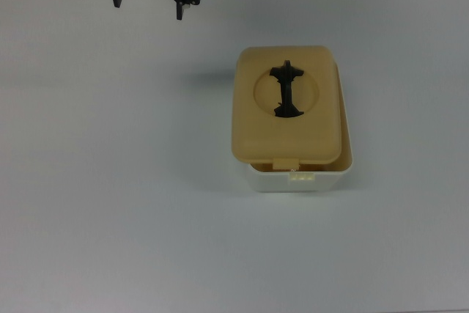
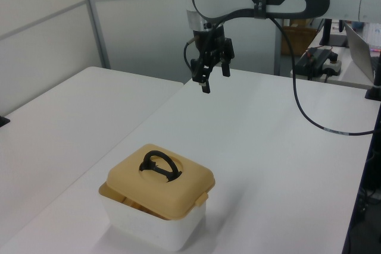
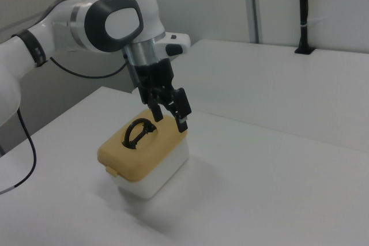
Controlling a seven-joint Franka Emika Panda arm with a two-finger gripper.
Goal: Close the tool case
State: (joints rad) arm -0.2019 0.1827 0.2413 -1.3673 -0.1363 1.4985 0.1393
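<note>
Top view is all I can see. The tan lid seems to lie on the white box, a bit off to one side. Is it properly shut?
Observer: Not quite. In the left view the lid rests on the tub, but a gap shows under its edge at the left view's left.
Operator: And that black cross on the lid?
Observer: That is the handle. The left view shows it as an arch standing up from the recess.
Operator: Is the gripper touching the table?
Observer: No. The left view shows the gripper hanging well above the table, open and holding nothing.
</note>
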